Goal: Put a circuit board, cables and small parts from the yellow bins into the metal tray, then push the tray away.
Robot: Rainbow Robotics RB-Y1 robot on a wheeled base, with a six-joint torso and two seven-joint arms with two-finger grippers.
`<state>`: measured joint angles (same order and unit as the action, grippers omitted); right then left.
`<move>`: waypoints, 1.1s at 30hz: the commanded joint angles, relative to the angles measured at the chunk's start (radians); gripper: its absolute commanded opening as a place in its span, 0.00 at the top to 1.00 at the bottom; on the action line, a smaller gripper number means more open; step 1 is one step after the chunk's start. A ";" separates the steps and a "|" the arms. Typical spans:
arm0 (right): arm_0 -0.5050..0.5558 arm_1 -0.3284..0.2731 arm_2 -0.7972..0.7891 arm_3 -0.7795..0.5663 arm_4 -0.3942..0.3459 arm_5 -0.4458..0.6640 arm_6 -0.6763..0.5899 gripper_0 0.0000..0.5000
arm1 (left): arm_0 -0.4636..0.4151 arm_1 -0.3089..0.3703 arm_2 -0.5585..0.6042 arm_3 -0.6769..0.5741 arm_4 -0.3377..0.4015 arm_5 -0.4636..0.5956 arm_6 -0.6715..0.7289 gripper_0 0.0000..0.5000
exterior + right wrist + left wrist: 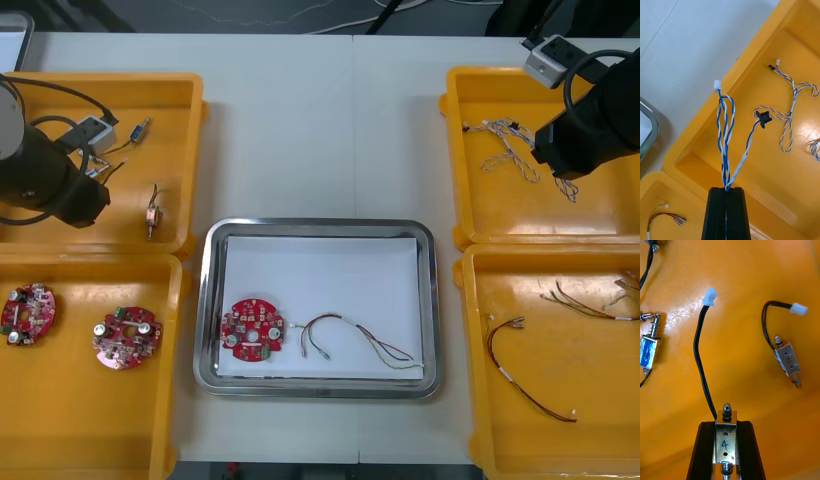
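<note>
My right gripper (726, 190) is shut on a twisted blue and white cable (724, 131), which is held above the far right yellow bin (696, 150). A second blue and white cable (790, 112) lies on that bin's floor. My left gripper (726, 424) is shut on a small metal part (726, 435) marked 4, whose black lead (700, 352) ends in a white plug. It is over the far left bin (100, 82). The metal tray (212, 300), white inside, holds a red circuit board (253, 328) and a red and yellow cable (360, 345).
More small metal parts (788, 362) (649, 348) lie in the far left bin. The near left bin (90, 420) holds two circuit boards (126, 336) (27, 312). Red and yellow cables (525, 375) lie in the near right bin (480, 300).
</note>
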<state>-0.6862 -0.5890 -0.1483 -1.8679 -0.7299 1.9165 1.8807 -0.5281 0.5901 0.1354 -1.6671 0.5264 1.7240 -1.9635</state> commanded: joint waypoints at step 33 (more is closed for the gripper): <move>0.160 0.028 0.015 -0.237 0.021 0.003 -0.307 1.00 | 0.042 0.022 -0.323 -0.612 0.058 0.196 0.986 1.00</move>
<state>-0.5333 -0.5736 -0.1478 -2.0670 -0.7119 1.9166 1.5958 -0.5137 0.5907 -0.1353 -2.2257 0.6186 1.9134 -0.9964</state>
